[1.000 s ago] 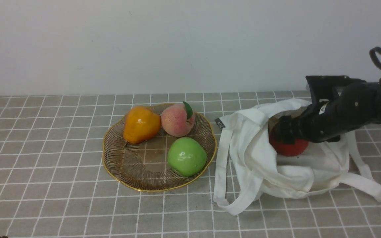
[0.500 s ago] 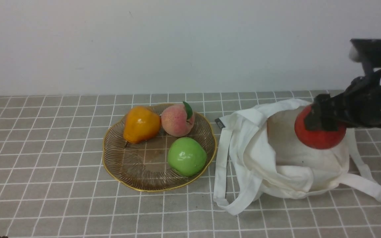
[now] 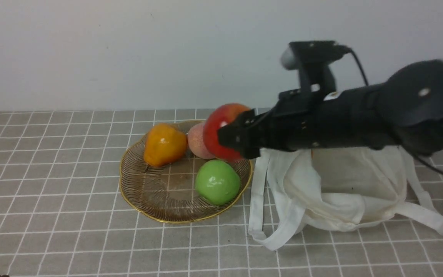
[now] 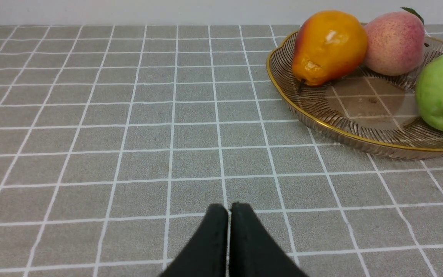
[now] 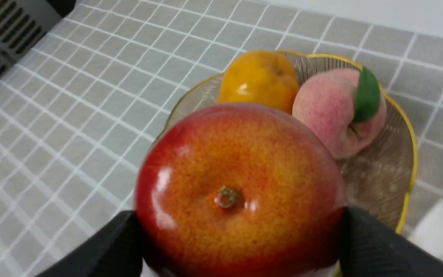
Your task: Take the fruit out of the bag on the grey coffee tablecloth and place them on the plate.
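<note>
The left gripper [image 4: 228, 234], tips pressed together, hangs over the grey-brown white-gridded tablecloth [image 3: 71, 231]. Beyond, a green apple [image 3: 217, 181], orange pear [image 3: 164, 144] and pink peach [image 3: 195, 143] sit in the ribbed gold-rimmed plate [image 3: 160, 219], its near-left part open. The right gripper [image 3: 240, 140] pinches the glossy red apple [image 3: 219, 119] above the plate's right side, beside the off-white cloth bag [image 3: 344, 184].

Peach [image 3: 195, 143] half hidden behind red apple [image 3: 221, 119]; bag [image 3: 340, 184] mouth behind right arm [image 3: 360, 119]; green apple [image 4: 442, 92] cropped at edge.
</note>
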Tool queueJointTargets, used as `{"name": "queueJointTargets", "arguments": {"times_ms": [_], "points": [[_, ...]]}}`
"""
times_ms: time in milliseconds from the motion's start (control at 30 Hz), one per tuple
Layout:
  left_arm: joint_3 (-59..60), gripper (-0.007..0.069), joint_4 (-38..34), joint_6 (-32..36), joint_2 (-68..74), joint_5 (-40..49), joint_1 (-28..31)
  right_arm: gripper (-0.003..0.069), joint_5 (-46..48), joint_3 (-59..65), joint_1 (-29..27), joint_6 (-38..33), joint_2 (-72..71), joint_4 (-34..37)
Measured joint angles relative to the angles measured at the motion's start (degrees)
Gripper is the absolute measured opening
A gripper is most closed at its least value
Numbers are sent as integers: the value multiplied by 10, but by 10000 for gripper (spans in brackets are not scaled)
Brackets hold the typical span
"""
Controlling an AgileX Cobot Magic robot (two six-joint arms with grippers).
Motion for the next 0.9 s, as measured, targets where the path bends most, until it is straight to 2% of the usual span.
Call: {"name": "queueJointTargets", "arguments": {"times_ms": [33,167,200,267,400,600,733,900], "points": [[0,-8,0,0,0,0,0,603,-21,-1,7,-15,13,12],[0,-8,0,0,0,0,0,603,-112,-41,35,-168,92,131],[0,-8,0,0,0,0,0,603,-113,-41,34,-168,95,135],[0,-8,0,0,0,0,0,605,-116,-70,36,-221,125,184],[0,-8,0,0,0,0,0,677,-114,-93,36,-269,161,239],[0,-8,0,0,0,0,0,690,-113,-93,36,-278,165,249],[0,-8,0,0,0,0,0,691,-99,-93,30,-280,154,231],[0,-8,0,0,0,0,0,660,-8,-93,3,-256,94,163]]}}
